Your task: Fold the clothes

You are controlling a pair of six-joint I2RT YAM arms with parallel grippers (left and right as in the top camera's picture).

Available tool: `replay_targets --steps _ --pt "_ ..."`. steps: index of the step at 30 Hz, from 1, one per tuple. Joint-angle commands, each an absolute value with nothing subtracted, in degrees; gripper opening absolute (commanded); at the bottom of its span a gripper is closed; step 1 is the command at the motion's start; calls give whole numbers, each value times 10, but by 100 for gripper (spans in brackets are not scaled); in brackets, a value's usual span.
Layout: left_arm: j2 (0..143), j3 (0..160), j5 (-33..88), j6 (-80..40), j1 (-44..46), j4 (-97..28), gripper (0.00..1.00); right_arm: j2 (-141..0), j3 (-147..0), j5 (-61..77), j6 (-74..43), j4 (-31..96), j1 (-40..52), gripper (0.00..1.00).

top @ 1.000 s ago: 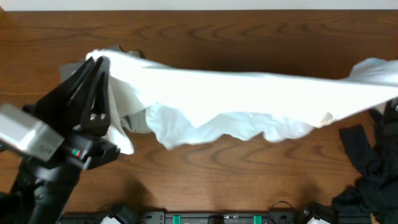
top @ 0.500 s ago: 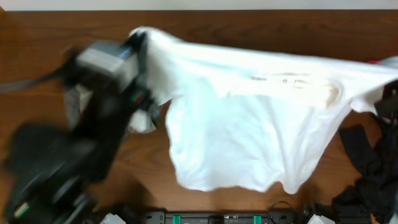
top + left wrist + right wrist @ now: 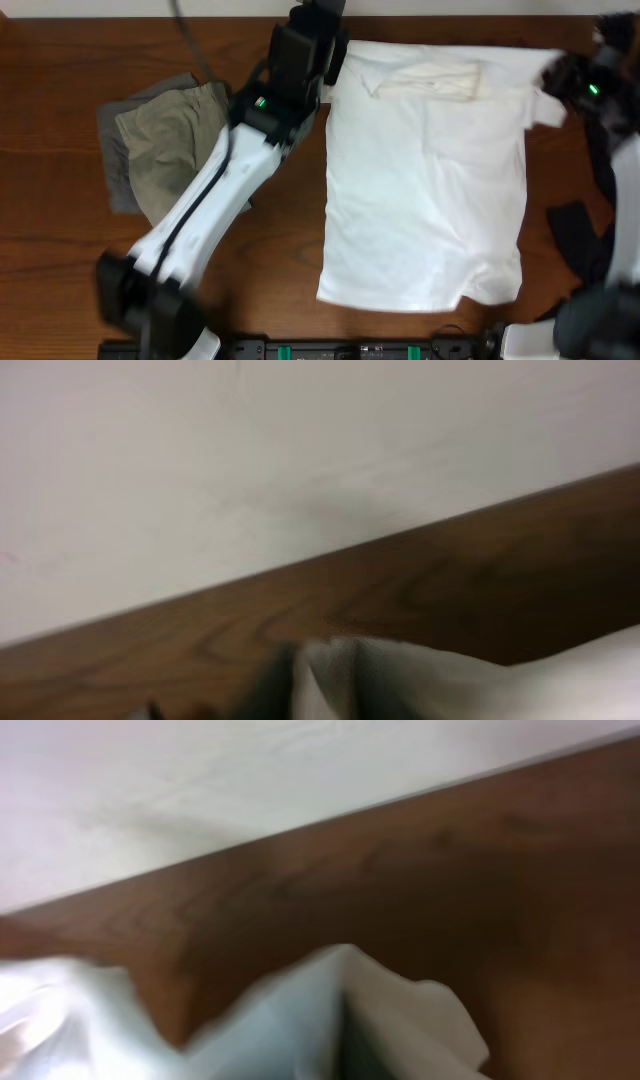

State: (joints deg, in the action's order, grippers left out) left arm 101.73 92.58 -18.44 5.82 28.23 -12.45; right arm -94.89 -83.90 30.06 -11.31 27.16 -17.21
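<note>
The large white T-shirt [image 3: 425, 180] is spread out over the wooden table, collar end still up in the air toward the far edge. My left gripper [image 3: 332, 50] is at its far left shoulder corner and my right gripper [image 3: 552, 76] at its far right sleeve. Both wrist views are blurred. Each shows a pinched peak of white cloth at the jaws, in the left wrist view [image 3: 400, 675] and the right wrist view [image 3: 320, 1010]. Khaki shorts [image 3: 165, 135] lie on a grey piece [image 3: 113, 175] at the left. Black garments [image 3: 580, 245] lie at the right edge.
The table's far edge meets a white wall [image 3: 250, 460] just beyond both grippers. My left arm [image 3: 215, 195] stretches diagonally across the left half of the table, partly over the shorts.
The T-shirt was held stretched in the air; both grippers swung toward the far edge and its collar end is still in the air. The khaki shorts have come into view.
</note>
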Motion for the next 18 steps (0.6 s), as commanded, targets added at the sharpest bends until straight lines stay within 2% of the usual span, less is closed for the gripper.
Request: replay_targets --steps 1,2,5,11,13,14,18 --pt "1052 930 -200 52 257 -105 54 -1007 -842 319 -93 218 -167 37" --pt "1054 930 -202 53 252 -113 68 -1016 -842 326 -94 214 -170 41" --pt "1040 930 -202 53 240 -155 83 -1018 -842 335 -86 244 -185 54" --pt "1010 930 -192 43 232 -275 86 -1002 -842 338 -76 348 -215 57" --pt "1008 930 -154 39 232 -329 87 -1001 -842 336 -70 400 -216 57" --pt "1008 930 -131 34 232 -356 99 -1002 -842 336 -65 426 -214 58" --pt "1013 926 -46 14 232 -443 100 -1002 -842 299 -51 505 -201 60"
